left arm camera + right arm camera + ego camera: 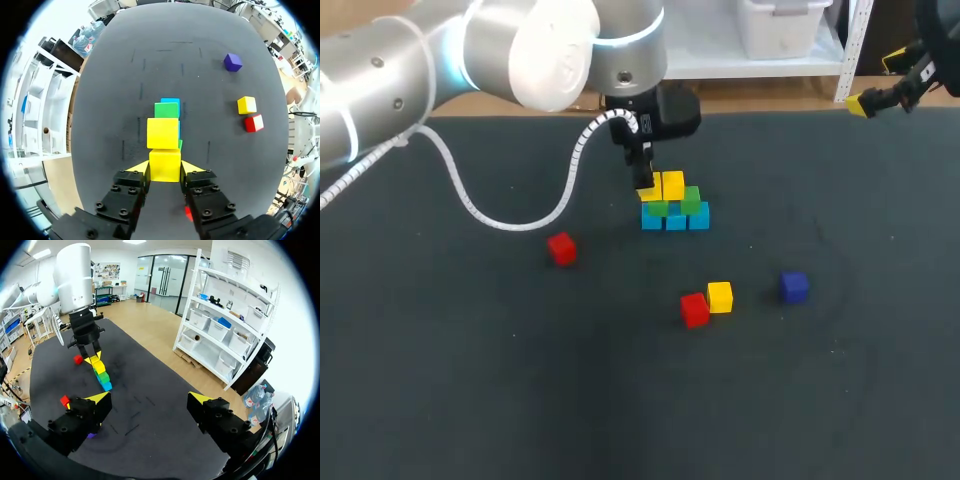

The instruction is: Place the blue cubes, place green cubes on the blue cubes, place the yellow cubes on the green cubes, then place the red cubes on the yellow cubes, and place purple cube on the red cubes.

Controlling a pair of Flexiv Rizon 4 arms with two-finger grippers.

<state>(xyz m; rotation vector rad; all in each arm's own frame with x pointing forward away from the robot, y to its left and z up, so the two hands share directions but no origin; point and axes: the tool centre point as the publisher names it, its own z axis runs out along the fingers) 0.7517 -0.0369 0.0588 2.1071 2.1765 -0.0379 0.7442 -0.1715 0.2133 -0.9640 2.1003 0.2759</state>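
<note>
My left gripper (pixel 645 183) is shut on a yellow cube (pixel 165 164), with a yellow-tipped finger touching each side. It holds the cube over the left end of the stack, level with a second yellow cube (pixel 673 185). Below these are green cubes (pixel 691 200) on a row of blue cubes (pixel 676 219). Loose on the black table are a red cube (pixel 561 248), another red cube (pixel 694 309) beside a yellow cube (pixel 720 296), and a purple cube (pixel 793 286). My right gripper (pixel 150 399) is open and empty, raised at the far right edge (pixel 866 103).
A white cable (pixel 500 215) from my left arm hangs in a loop above the table left of the stack. The black table (pixel 470 380) spreads wide around the loose cubes.
</note>
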